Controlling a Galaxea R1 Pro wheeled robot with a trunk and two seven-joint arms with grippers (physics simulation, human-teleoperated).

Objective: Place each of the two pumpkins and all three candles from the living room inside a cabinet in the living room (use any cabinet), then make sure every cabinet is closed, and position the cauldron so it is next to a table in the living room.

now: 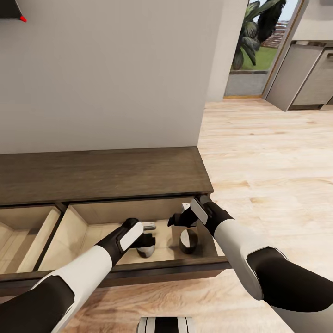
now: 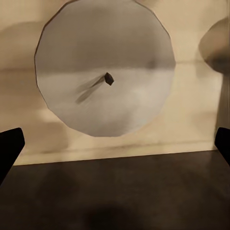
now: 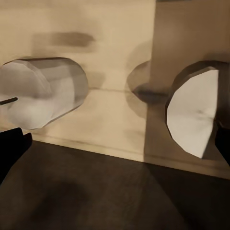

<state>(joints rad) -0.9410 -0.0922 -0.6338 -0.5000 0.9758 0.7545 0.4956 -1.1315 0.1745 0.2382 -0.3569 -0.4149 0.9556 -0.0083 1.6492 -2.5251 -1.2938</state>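
On the head view I see both arms reaching into the open drawer of the cabinet (image 1: 106, 173) at lower centre, the left end effector (image 1: 149, 241) beside one candle (image 1: 146, 251) and the right end effector (image 1: 178, 218) above another candle (image 1: 188, 241). My left wrist view shows a candle's pale round top with its wick (image 2: 104, 79) at upper centre, with the dark fingertips (image 2: 9, 146) spread wide at both edges and holding nothing. My right wrist view shows two candles lying on the beige drawer floor, one at left (image 3: 40, 91) and one at right (image 3: 196, 110), with the fingertips (image 3: 12, 143) likewise wide apart and empty.

counting up: two open drawers (image 1: 115, 231) in the one dark-brown cabinet (image 1: 101, 173). candles in the right drawer look like three: one (image 1: 145, 250) by the left arm, one (image 1: 188, 241) under the right arm, maybe a third (image 1: 149, 226) lying further back, hard to tell. two arms (image 1: 92, 268). zero pumpkins seen.
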